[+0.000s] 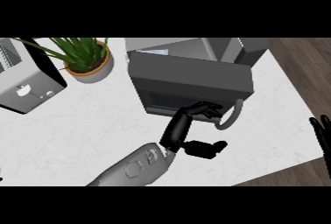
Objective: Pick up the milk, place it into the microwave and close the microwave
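Pushing the dark grey microwave door (191, 83) shut: left hand (202, 110), fingers straight, holding nothing, presses its front at 12 o'clock. Milk partly visible inside. Right hand (321, 133) rests open at 3 o'clock. Next: push until latched.

Grey microwave (191, 78) (white counter (84, 131)).

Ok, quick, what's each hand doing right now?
Left hand: open, straight fingers against the microwave door, holding nothing.
Right hand: open, resting at the view's right edge, fingers up, holding nothing.
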Controlling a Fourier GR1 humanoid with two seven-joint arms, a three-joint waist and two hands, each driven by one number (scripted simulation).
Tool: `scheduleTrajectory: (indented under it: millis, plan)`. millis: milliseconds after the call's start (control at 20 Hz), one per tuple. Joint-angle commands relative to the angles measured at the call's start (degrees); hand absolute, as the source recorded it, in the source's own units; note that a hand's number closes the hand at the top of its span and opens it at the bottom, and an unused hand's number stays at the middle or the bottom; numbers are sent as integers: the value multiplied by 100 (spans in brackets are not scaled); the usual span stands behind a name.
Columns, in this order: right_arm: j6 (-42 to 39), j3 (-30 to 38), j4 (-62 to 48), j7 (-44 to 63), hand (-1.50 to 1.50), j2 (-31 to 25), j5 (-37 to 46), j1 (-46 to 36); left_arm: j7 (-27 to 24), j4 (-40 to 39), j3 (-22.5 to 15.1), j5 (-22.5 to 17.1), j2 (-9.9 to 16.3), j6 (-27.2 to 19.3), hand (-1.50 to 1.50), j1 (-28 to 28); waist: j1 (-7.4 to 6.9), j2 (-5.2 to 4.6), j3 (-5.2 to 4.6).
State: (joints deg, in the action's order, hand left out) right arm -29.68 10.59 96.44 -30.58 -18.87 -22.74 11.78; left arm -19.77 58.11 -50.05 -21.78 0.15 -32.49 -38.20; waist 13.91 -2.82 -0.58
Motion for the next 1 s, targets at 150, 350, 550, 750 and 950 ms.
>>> scheduleTrajectory:
  millis: [150, 350, 550, 750, 950]
  plan:
    - [-167, 56, 117, 200, -150, -186, -319, -129, -384, -336, 315, -533, -14, -324, -150, -609, 311, -93, 14]
    - [-244, 47, 192, 255, -150, -246, -481, -309, -487, -528, 368, -771, -15, -384, -150, -862, 467, -158, 19]
    - [-379, 80, 191, 381, -150, -414, -702, -483, -557, -720, 430, -967, -15, -456, -150, -1168, 547, -196, 27]
    - [-441, 34, 188, 469, -150, -437, -903, -630, -654, -900, 450, -1164, -15, -482, -150, -1375, 642, -251, 35]
    - [-502, 59, 217, 594, -150, -565, -1057, -697, -861, -1081, 463, -1305, -15, -514, -150, -1440, 681, -254, 31]
